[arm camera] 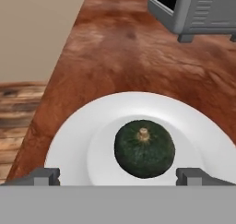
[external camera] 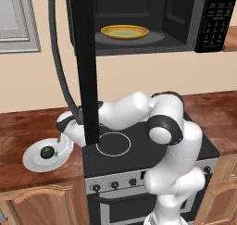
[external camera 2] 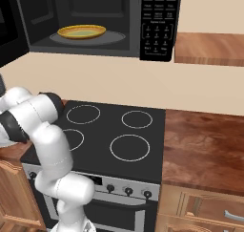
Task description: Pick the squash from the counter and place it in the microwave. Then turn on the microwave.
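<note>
End effector wide open, seemingly empty-handed

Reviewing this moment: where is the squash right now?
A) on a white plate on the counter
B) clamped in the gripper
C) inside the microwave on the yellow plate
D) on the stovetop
A: the squash sits on the white plate on the counter, beyond the open gripper's fingertips, which do not touch it.
</note>
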Tool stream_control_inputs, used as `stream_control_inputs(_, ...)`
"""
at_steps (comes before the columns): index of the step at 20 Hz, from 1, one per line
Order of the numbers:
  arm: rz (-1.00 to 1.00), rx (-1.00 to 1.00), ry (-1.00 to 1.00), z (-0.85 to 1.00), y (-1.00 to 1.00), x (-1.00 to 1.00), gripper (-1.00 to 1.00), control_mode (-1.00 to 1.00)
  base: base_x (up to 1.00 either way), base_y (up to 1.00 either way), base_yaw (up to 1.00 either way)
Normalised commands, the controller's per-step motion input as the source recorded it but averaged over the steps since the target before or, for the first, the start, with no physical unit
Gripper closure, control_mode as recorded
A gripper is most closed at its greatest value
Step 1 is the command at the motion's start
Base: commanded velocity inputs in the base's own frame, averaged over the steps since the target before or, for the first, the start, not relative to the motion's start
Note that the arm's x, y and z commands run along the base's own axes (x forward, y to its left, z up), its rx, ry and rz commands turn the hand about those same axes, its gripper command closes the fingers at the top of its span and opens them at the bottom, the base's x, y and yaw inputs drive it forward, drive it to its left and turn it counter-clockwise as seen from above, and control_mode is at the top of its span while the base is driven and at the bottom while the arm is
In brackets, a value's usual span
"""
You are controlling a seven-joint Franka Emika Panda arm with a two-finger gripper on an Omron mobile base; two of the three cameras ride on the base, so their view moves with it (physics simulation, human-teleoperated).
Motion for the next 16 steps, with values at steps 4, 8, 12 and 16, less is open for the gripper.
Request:
stream_control_inputs(4, 0.00, -0.01, 0.00, -0.10, 0.17, 0.09, -1.00, -1.00, 0.00, 0.00, 0.00)
stream_control_inputs(8, 0.00, -0.01, 0.00, -0.07, 0.18, 0.09, -1.00, -1.00, 0.00, 0.00, 0.00)
stream_control_inputs(12, 0.00, -0.02, 0.00, -0.11, 0.19, 0.09, -1.00, -1.00, 0.00, 0.00, 0.00)
stream_control_inputs(16, 0.00, -0.02, 0.00, -0.10, 0.16, 0.11, -1.00, -1.00, 0.00, 0.00, 0.00)
